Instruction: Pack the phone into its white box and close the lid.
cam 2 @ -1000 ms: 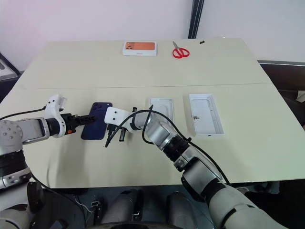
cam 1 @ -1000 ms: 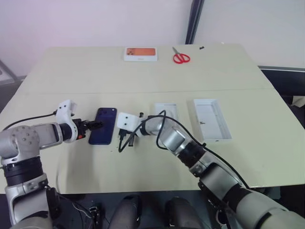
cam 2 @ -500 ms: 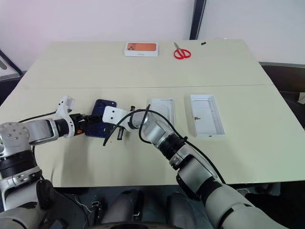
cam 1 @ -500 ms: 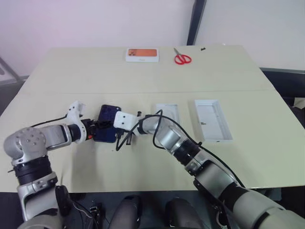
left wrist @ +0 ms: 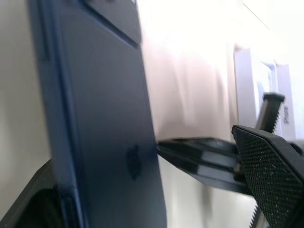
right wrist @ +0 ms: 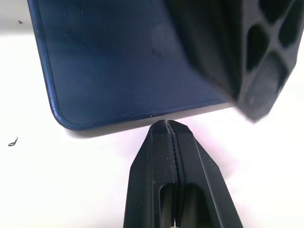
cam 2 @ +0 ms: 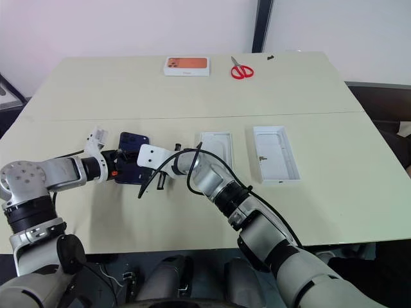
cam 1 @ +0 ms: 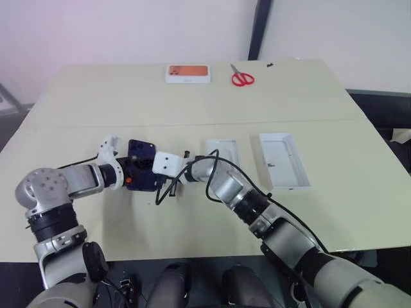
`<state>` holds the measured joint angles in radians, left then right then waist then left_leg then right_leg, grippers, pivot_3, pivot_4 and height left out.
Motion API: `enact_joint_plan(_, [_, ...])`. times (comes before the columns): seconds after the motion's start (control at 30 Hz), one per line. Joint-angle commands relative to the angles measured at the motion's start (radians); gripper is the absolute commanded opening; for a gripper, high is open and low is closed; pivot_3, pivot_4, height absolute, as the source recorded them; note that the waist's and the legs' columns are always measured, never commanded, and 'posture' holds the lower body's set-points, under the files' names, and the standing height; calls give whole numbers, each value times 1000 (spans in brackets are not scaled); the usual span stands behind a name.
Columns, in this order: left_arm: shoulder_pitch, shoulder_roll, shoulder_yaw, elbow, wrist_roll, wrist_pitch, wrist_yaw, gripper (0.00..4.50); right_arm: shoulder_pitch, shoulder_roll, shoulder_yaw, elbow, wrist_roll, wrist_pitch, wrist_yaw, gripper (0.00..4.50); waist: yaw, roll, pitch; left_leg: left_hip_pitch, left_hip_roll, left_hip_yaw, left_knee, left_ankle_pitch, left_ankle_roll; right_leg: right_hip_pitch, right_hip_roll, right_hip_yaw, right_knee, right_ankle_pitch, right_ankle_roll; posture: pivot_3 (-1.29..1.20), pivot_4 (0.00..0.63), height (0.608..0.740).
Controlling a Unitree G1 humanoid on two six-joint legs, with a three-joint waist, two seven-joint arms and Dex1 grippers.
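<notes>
The dark navy phone (cam 1: 140, 168) lies left of centre on the table, one long side tipped up. My left gripper (cam 1: 136, 173) is open around it: the phone (left wrist: 99, 123) leans on one finger and the other finger's pad (left wrist: 273, 173) stands apart from it. My right gripper (right wrist: 167, 124) is shut, its tip against the phone's edge (right wrist: 128, 66) from the right. To the right lie the white box (cam 1: 223, 152), greyish inside, and farther right the lid (cam 1: 284, 160), pale inside facing up.
A white box with orange print (cam 1: 188, 73) and red scissors (cam 1: 243, 78) lie at the table's far edge. A black cable (cam 1: 215, 157) loops from my right wrist over the table in front of the white box.
My left gripper has moved right and rolled, its open fingers now around the phone. The phone has gone from lying flat to tipped up. The right gripper has kept still.
</notes>
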<state>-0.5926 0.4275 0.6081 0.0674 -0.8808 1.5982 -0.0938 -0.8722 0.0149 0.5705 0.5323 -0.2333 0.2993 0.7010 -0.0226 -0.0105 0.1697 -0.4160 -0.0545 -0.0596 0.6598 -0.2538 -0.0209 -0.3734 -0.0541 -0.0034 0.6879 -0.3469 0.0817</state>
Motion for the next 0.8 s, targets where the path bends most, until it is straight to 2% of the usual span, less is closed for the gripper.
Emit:
enact_joint_plan(0.03, [3,21,53,-7,48,-15,23,4477,3,-4,-18,-38,-5,8,3,0,-1,0,0,0,0,0,0,0,0,0,0,0,0,0,0,0,150,740])
enact_joint_plan(0.43, [2,11,120,-34,86,15,17,4477,3,-11,-17,-47,-6,12,4,0,-21,0,0,0,0,0,-4,1,-2,-1,0,0,0,0,0,0,150,740])
enact_joint_plan(0.53, [-2,3,135,-39,83,16,21,3631,4,-14,-16,-51,-7,11,5,0,-22,0,0,0,0,0,-7,2,-3,-1,0,0,0,0,0,0,150,740])
enact_joint_plan(0.67, [-4,-2,142,-52,69,16,30,1626,8,-23,-12,-66,-10,12,10,0,-18,-1,0,0,0,0,-8,2,-3,-1,0,0,0,0,0,0,150,740])
enact_joint_plan(0.8, [0,-7,156,-62,47,16,48,1626,15,-35,-13,-92,-13,21,16,0,-19,-1,0,4,0,0,-9,2,-3,0,0,0,-2,0,0,0,150,740])
